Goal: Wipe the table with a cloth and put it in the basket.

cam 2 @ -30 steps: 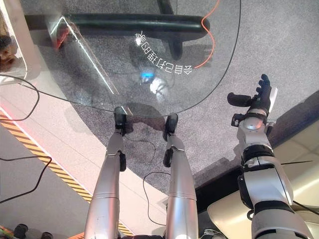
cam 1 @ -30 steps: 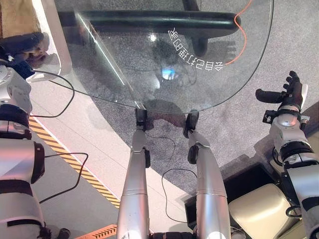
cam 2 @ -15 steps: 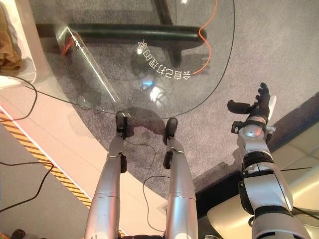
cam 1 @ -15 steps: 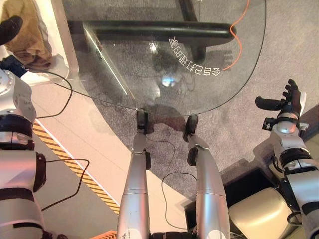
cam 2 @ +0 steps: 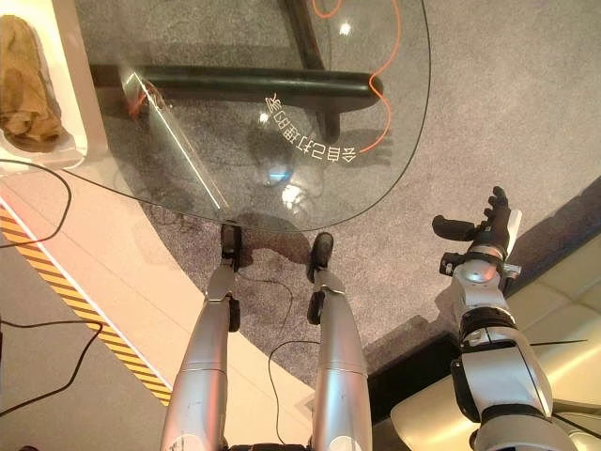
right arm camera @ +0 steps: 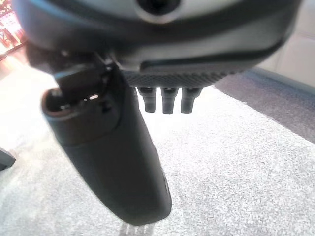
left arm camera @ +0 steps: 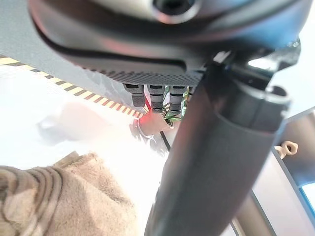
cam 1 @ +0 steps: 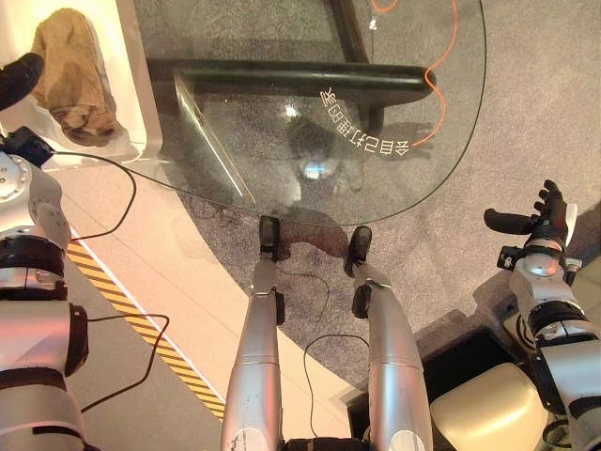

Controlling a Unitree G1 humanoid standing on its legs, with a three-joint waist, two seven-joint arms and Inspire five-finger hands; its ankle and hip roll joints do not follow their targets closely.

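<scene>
Two hands, neither holding anything: the right hand hangs with fingers spread beside the glass table, and the left hand, fingers straight, hovers near the brown cloth lying in the white basket. A misjudged reach could hit the basket's rim — the glass table lies below.

Showroom or demo hall, likely: glass table with printed lettering, grey carpet, hazard-striped tape lower left, white basket upper left, orange line on the glass.
</scene>
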